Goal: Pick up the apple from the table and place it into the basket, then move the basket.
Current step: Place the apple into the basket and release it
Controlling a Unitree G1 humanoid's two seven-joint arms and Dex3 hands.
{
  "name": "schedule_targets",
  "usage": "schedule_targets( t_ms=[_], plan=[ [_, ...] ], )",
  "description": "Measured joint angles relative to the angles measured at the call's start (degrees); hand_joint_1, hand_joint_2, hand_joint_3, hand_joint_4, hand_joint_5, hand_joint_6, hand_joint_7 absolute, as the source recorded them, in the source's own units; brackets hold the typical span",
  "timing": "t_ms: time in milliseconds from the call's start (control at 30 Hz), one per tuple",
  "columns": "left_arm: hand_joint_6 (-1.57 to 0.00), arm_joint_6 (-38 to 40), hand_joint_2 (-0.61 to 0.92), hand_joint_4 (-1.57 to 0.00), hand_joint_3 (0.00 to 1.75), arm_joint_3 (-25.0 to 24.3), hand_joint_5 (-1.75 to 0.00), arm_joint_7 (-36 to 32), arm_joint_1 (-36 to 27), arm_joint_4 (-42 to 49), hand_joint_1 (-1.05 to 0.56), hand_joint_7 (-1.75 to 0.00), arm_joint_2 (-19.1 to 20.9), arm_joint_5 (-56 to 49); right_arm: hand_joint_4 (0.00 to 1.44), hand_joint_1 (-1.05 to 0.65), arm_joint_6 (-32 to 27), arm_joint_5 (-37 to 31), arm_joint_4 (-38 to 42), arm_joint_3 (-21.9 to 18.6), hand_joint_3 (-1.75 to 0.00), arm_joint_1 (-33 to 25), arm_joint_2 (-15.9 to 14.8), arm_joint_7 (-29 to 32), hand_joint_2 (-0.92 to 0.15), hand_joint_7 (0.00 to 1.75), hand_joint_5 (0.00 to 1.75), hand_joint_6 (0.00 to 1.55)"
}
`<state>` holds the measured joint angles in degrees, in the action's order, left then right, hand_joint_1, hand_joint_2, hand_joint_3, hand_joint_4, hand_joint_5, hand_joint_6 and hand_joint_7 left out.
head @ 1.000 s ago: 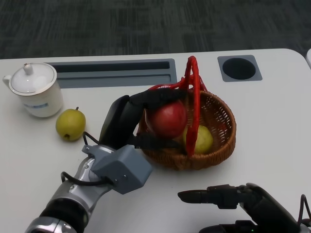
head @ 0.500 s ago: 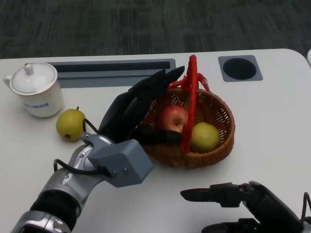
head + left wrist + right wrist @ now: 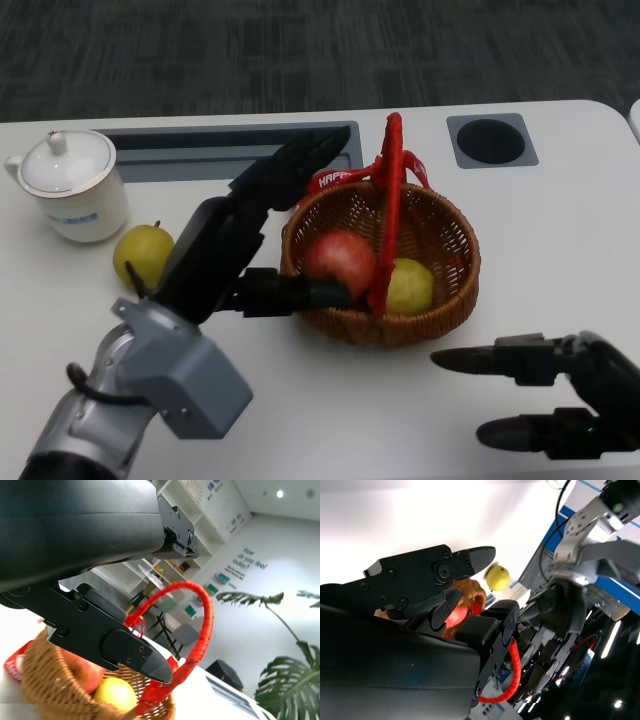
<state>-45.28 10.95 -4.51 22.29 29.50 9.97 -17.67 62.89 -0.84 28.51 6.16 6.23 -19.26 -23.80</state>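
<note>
The red apple lies in the wicker basket, beside a yellow-green fruit. The basket's red handle stands upright over them. My left hand is open at the basket's left rim, fingers spread toward the handle and thumb above the near-left rim; it holds nothing. The left wrist view shows the apple and the yellow fruit inside the basket, past my fingers. My right hand hovers open at the table's near right, short of the basket.
A green pear lies on the table left of my left hand. Behind it stands a white lidded mug. A grey cable slot and a round grommet sit along the far side of the table.
My left hand let the apple down into the basket, opened, and drew back to the left. My right hand shifted right.
</note>
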Motion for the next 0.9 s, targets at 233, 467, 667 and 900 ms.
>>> schedule_targets(
  t_ms=[233,467,667,900],
  plan=[
    [-0.45,0.38,0.83,-0.41,0.01,-4.37,-0.05,4.21,-6.78,-4.62,-0.47,-0.03,3.64,6.29,0.85,-0.52,1.34,-0.74,0.01,-2.36,-0.02,5.99,-5.92,-0.27,-0.91,0.01,0.0,0.77],
    [-0.51,0.4,0.81,-0.49,0.0,-6.11,-0.04,7.4,-11.69,-7.09,-0.5,-0.03,5.14,8.16,0.85,-0.55,2.46,-6.89,4.43,-2.4,0.0,15.11,-8.24,-0.15,-0.89,0.01,0.01,0.78],
    [-0.53,-0.25,0.81,-0.51,0.0,-6.27,-0.03,8.82,-13.48,-7.91,-0.51,-0.02,5.15,8.15,0.84,-0.59,5.37,-13.03,12.04,-0.59,-0.01,23.07,-8.61,0.8,-0.87,0.0,0.0,0.78],
    [-0.56,-0.39,0.8,-0.53,0.0,-6.07,-0.02,9.04,-14.51,-8.63,-0.53,-0.02,4.7,7.79,0.83,-0.66,8.03,-22.29,20.98,2.78,-0.01,32.37,-10.72,3.47,-0.91,0.0,0.0,0.74]
  ],
)
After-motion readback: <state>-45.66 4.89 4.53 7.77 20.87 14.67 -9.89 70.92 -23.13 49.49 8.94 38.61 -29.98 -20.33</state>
